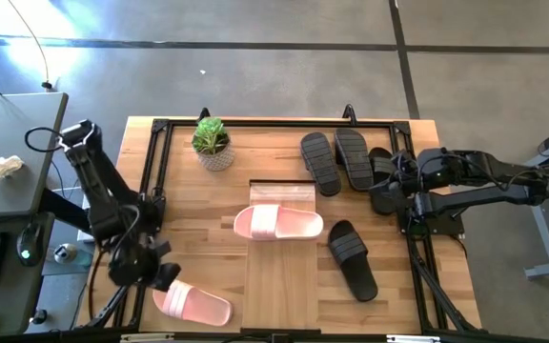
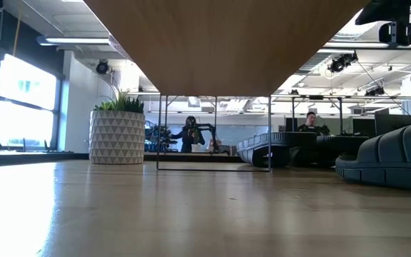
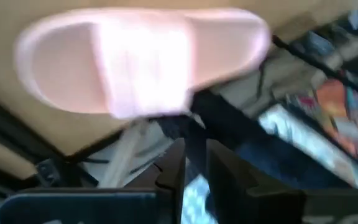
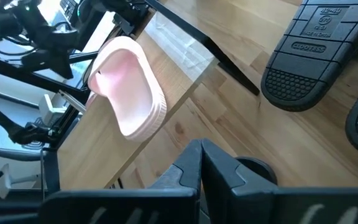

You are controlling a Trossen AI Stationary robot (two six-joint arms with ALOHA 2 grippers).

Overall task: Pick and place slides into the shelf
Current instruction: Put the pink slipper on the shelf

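One pale pink slide lies sole-down across the shelf's light-wood plank top; the right wrist view shows that slide too. The other pink slide lies at the table's near left corner and fills the left wrist view. My left gripper hangs just left of it, above the table top, with a narrow gap between its fingers. Two black slides lie sole-up at the far side, and a third lies right of the shelf. My right gripper is shut and hovers by the far black slides.
A potted plant stands at the far left of the butcher-block table. A black frame runs round the table's edges. A further dark slide lies under the right arm. People sit at desks in the room behind.
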